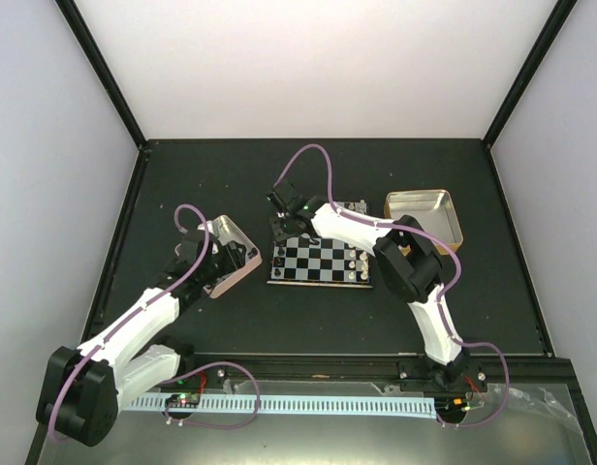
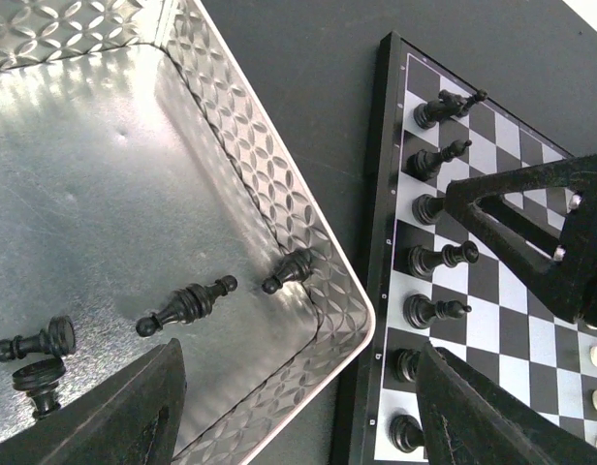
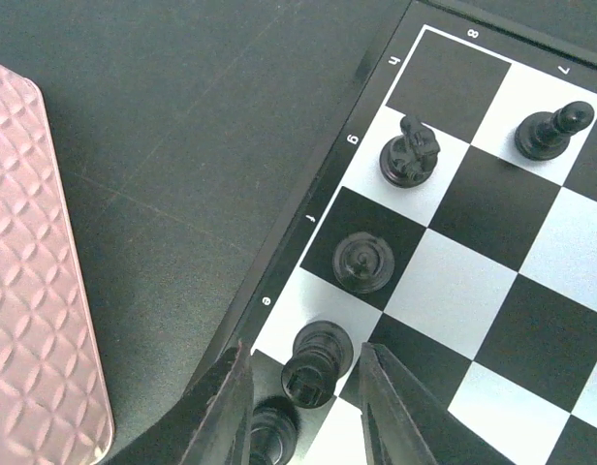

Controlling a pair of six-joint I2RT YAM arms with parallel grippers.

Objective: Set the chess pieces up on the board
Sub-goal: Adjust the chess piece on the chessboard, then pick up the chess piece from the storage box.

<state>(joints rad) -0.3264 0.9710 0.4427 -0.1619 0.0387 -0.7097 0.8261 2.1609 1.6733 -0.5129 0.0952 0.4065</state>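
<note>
The board (image 1: pixel 323 260) lies mid-table, with black chess pieces (image 2: pixel 434 310) standing in a row along its left edge. My right gripper (image 3: pixel 308 407) hangs over that edge. It is open, its fingers either side of an upright black piece (image 3: pixel 318 360) with a gap on both sides. A knight (image 3: pixel 409 155) and a round-topped piece (image 3: pixel 364 262) stand further along. My left gripper (image 2: pixel 298 426) is open above the corner of the pink-rimmed tin (image 2: pixel 361 320). Several black pieces (image 2: pixel 187 305) lie on the tin's floor.
A gold-rimmed tin (image 1: pixel 424 218) stands to the right of the board, behind the right arm. White pieces (image 1: pixel 361 263) line the board's right edge. In the left wrist view the right gripper's black body (image 2: pixel 541 232) reaches over the board.
</note>
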